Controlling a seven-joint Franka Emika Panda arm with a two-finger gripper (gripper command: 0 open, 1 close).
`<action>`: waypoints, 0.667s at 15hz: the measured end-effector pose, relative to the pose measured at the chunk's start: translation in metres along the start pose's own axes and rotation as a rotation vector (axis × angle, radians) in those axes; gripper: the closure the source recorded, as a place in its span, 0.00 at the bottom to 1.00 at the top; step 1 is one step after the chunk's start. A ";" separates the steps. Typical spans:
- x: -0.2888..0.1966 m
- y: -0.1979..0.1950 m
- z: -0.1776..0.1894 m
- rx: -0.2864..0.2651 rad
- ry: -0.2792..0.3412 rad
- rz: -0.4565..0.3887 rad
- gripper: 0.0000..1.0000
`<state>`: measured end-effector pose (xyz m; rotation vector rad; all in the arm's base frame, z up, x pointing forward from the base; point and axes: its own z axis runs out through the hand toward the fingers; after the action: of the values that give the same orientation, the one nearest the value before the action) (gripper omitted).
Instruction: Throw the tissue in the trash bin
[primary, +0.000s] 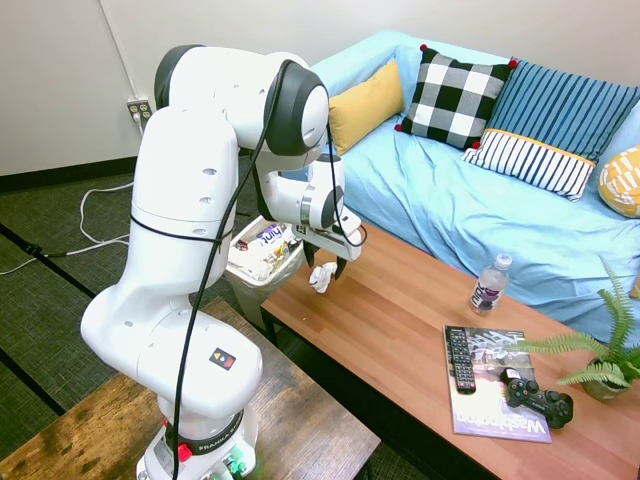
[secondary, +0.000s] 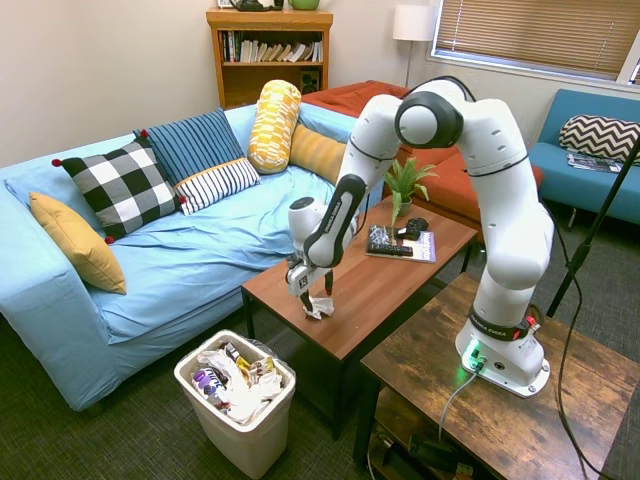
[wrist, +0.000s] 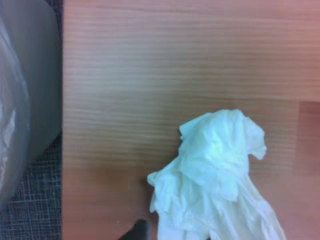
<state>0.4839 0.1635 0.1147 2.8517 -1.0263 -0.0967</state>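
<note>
Looking at the first exterior view, you have the end effector (primary: 322, 272) lowered onto the tissue (primary: 321, 280), which lies at the corner of the wooden worktop (primary: 400, 330) nearest the trash bin (primary: 262, 262). Its dark fingers straddle the crumpled wad, one on each side, but you cannot tell from either outside camera whether they have clenched on the paper or only bracket it. From the second exterior view, the trash bin (secondary: 238, 400) stands on the carpet at about 7 o'clock from the tissue (secondary: 318, 307), just off the worktop's end and full of wrappers. Your wrist view shows the tissue (wrist: 215, 175) resting on the wood grain, with the bin's liner (wrist: 15, 110) blurred at the frame's edge past the worktop's rim.
</note>
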 end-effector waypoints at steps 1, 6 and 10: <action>0.000 -0.002 0.004 -0.002 -0.004 0.004 0.00; 0.001 -0.008 0.017 -0.008 -0.019 0.006 1.00; 0.000 -0.009 0.018 -0.006 -0.026 0.006 1.00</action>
<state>0.4876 0.1693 0.0960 2.8491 -1.0377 -0.1368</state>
